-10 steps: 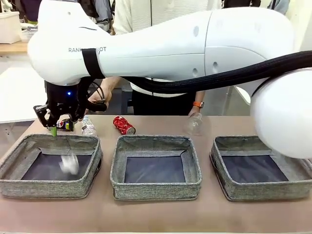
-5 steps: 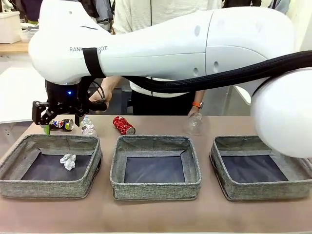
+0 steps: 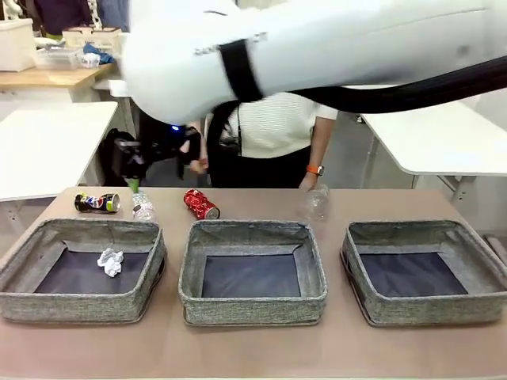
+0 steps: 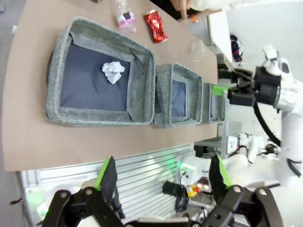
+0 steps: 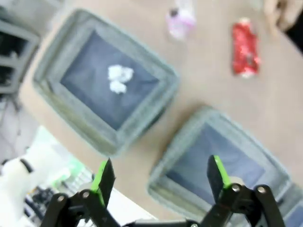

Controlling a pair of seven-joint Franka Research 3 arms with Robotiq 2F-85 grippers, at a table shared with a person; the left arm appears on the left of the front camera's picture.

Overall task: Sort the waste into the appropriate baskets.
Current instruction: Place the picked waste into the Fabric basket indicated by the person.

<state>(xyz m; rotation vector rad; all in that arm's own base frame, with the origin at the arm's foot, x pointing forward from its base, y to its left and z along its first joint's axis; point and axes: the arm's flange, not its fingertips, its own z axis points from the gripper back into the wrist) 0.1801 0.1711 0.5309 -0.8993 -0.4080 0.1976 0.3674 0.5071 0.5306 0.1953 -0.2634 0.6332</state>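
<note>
Left hand [image 4: 162,170] and right hand [image 5: 161,171] both gape wide, empty, well above the counter [image 3: 253,348]. Paper ball [image 3: 111,261] lies in the left basket [image 3: 79,305]; dark can [image 3: 97,203] and red can [image 3: 201,203] sit along the far edge.

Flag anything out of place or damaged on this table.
Nothing is spilled. The red can and dark can lie crushed on the table, unsorted; the paper ball sits in the left basket.
</note>
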